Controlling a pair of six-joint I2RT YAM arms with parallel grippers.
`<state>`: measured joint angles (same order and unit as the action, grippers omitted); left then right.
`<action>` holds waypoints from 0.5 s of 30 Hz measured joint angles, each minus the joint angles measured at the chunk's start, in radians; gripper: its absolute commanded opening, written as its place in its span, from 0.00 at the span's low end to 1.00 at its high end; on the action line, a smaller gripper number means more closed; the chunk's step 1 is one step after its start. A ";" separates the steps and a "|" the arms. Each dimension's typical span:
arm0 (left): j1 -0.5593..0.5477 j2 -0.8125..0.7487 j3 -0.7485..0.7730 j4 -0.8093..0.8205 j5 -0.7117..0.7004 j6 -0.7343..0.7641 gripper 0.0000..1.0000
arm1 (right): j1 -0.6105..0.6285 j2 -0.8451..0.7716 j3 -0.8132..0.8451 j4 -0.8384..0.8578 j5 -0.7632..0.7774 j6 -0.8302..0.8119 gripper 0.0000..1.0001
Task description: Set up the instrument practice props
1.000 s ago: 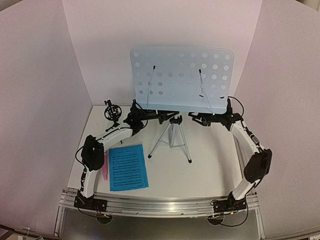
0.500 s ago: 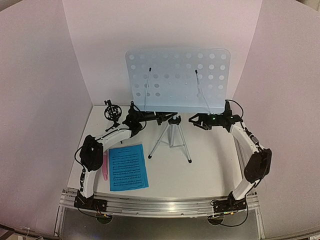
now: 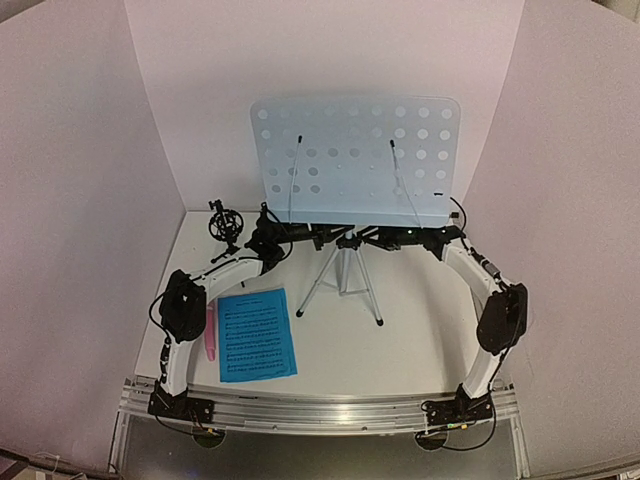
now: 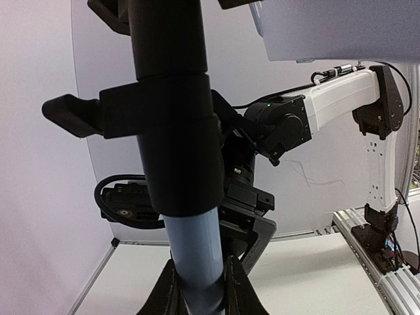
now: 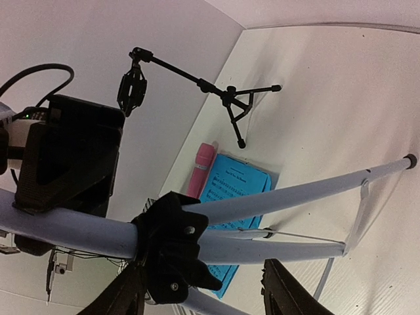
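Note:
The pale-blue perforated music-stand desk (image 3: 355, 160) stands on silver tripod legs (image 3: 345, 282) at the back centre. My left gripper (image 3: 322, 236) is shut on the stand's pole (image 4: 197, 249), which sits between both fingers (image 4: 237, 294). My right gripper (image 3: 376, 240) is open at the pole from the right, its jaws straddling the black leg hub (image 5: 174, 252) and the spread legs (image 5: 295, 193). The blue sheet music (image 3: 256, 334) lies flat at front left, with the pink microphone (image 3: 211, 336) beside it. The black mic mount (image 3: 224, 222) stands at back left.
White walls close in the table (image 3: 420, 340) on the left, back and right. The aluminium base rail (image 3: 320, 412) runs along the near edge. The right arm's forearm (image 4: 341, 98) reaches in from the right to the stand's pole.
The right arm has swung left, bringing its open gripper from beside the stand to the pole's hub. The desk shifted slightly left and tilted early on. The left gripper kept its hold.

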<state>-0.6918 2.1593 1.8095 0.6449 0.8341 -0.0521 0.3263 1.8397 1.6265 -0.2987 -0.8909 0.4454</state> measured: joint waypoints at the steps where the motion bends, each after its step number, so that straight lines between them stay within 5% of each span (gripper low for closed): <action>1: 0.000 0.000 0.000 0.000 0.000 0.000 0.00 | 0.001 0.005 0.002 0.010 -0.006 0.001 0.50; 15: 0.001 0.000 0.000 0.000 0.003 0.001 0.00 | 0.003 0.040 0.012 0.099 -0.086 0.110 0.21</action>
<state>-0.6910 2.1593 1.8095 0.6449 0.8370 -0.0513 0.3294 1.8793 1.6382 -0.1993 -0.9766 0.5557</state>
